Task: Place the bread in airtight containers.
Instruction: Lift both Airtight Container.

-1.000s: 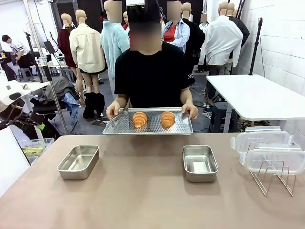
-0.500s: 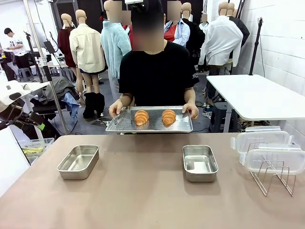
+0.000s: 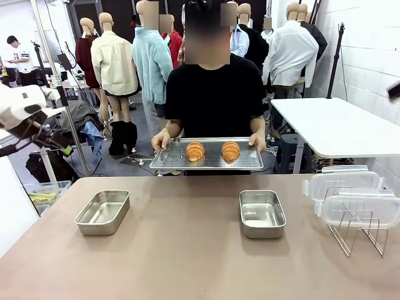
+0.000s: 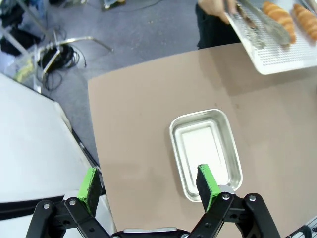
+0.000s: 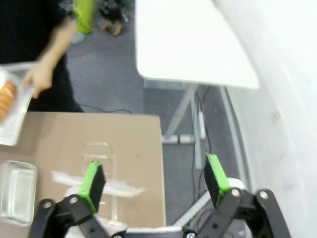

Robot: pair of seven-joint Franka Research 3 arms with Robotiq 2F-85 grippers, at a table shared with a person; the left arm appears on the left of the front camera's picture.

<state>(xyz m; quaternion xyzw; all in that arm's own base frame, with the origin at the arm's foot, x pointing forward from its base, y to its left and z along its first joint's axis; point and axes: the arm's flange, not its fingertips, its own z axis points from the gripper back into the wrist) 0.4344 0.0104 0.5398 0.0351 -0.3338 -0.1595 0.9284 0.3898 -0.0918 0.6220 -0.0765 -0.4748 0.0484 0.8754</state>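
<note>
The left claw hangs spread wide, nothing between its green pads, high over the brown table. Just below and ahead of it, nearer one pad than the other, lies a small rectangular stainless-steel tin with rounded corners, empty and without a lid.

Well ahead of that claw, beyond the table's far edge, a person's two hands hold a large flat perforated metal tray in the air. On it rest a golden-brown ridged croissant and, beside it but apart, a second croissant. Metal tongs lie on the tray's end nearest the left claw.

A second steel tin, also empty, sits well to the left of the right claw. Clear plastic lids with clip tabs lean on a wire rack, roughly under that claw. The right claw is likewise spread and empty, high above the table's end.

The croissants are probably very light, flaky and easily crushed, with a slightly greasy crust. The thick middle, taken across its width with a gentle squeeze, looks safer than the thin tapered ends, which would likely snap. Neither claw is near the bread yet.
</note>
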